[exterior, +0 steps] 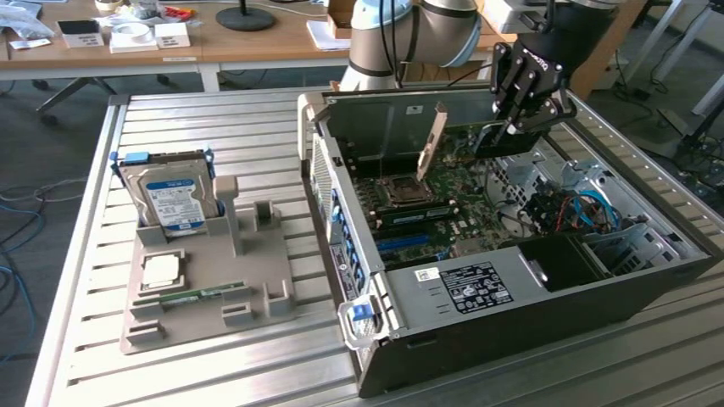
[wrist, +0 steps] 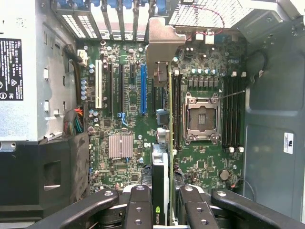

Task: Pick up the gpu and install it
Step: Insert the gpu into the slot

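Observation:
The gpu (exterior: 432,144) hangs edge-down inside the open computer case (exterior: 633,292), its pale metal bracket pointing toward the exterior view's left. My gripper (exterior: 518,136) is shut on the card's other end, reaching down into the case from the arm behind it. In the wrist view the gpu (wrist: 160,167) is seen edge-on, running away from my gripper (wrist: 162,212) to its bracket (wrist: 159,45). It sits over the motherboard between the blue slot (wrist: 143,88) and the CPU socket (wrist: 202,119). Whether its edge touches a slot I cannot tell.
On the slatted table at the exterior view's left, a grey fixture (exterior: 254,292) holds a hard drive (exterior: 169,199), a CPU (exterior: 158,271) and a RAM stick (exterior: 198,297). Case walls, the power supply (exterior: 476,284) and drive cages (exterior: 599,212) surround the board.

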Controlling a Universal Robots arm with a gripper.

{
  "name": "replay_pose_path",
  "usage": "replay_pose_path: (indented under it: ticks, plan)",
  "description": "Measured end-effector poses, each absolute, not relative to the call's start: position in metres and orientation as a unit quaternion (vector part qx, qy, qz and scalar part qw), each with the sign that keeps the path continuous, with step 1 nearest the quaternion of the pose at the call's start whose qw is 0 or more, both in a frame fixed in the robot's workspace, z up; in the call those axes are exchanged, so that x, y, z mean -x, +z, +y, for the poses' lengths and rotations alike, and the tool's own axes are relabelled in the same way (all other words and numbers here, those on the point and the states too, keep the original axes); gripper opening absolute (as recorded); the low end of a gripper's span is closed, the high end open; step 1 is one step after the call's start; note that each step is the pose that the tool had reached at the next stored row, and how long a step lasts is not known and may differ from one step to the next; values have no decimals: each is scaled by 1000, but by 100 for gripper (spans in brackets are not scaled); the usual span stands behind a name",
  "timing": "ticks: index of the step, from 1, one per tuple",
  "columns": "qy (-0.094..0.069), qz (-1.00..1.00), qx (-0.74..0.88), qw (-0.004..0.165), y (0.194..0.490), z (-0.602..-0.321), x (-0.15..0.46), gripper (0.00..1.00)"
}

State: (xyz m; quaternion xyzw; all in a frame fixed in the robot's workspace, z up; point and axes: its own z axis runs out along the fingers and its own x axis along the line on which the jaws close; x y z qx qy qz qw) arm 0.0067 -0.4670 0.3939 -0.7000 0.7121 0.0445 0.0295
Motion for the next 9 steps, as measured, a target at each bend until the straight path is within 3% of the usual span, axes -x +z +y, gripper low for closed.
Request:
replay_pose_path:
  ticks: [9]
  plan:
    - [45,712,700,29,393,-474,-6,27]
